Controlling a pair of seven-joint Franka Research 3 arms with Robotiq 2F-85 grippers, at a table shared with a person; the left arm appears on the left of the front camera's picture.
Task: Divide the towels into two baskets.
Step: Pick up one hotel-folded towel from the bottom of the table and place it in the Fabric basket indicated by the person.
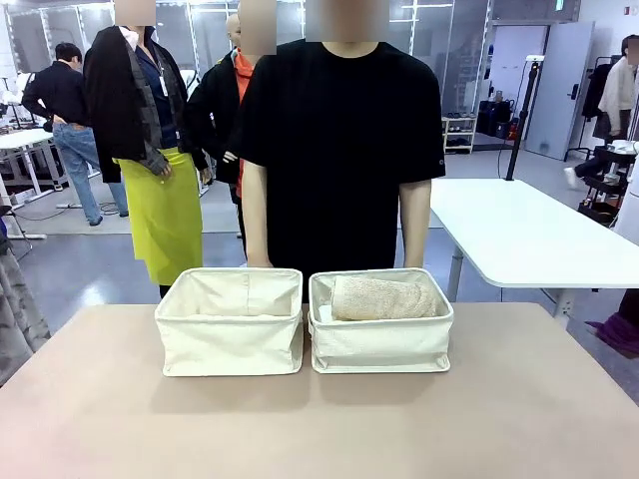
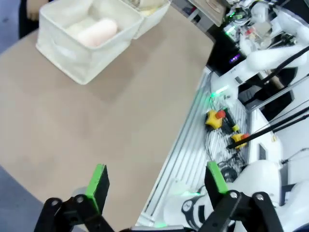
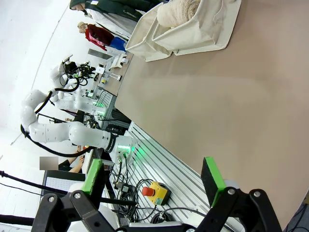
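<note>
Baskets [image 1: 230, 329] side by side, tan table [image 1: 319, 429]

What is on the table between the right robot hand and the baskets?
Nothing. In the right wrist view, only bare tan table stretches from the open right gripper to the baskets.

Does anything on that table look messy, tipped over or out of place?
Nothing stands out. The two baskets, left and right, sit upright side by side on the table. A tan towel lies in the right one and a pale towel in the left.
</note>
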